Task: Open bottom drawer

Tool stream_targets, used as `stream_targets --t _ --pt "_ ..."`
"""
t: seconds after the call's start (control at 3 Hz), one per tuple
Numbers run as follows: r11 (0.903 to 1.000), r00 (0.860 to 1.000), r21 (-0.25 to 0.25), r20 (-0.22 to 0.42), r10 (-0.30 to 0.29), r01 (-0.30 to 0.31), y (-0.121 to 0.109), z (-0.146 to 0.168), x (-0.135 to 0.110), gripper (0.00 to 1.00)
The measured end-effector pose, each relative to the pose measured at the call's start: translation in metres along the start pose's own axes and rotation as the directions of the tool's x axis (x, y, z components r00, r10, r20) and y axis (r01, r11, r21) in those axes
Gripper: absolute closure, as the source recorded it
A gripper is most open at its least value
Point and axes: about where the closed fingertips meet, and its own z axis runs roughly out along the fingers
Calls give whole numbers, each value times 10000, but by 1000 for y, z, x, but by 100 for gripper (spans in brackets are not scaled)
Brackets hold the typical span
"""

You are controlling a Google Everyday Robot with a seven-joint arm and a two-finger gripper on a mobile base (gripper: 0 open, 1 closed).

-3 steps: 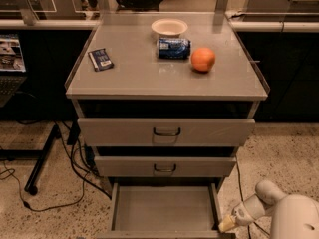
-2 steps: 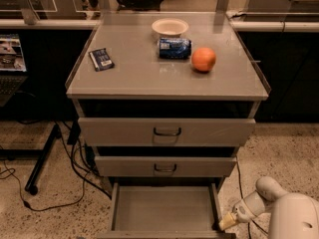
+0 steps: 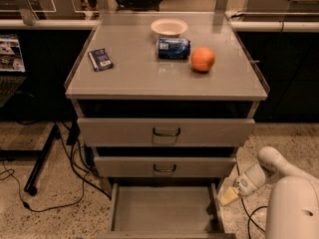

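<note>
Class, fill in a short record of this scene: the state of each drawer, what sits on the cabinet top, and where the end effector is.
bottom drawer: pulled out, no contents visible
middle drawer: mostly pushed in
top drawer: mostly pushed in
cabinet top: bowl, blue can on its side, orange, dark packet
end effector: low, just right of the bottom drawer
</note>
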Motion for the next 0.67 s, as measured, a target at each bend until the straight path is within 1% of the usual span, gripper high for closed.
stream_targets --t 0.33,0.67 --pt "10000 10000 32 22 -19 19 0 -2 -1 4" --pt "10000 10000 32 22 -19 19 0 -2 -1 0"
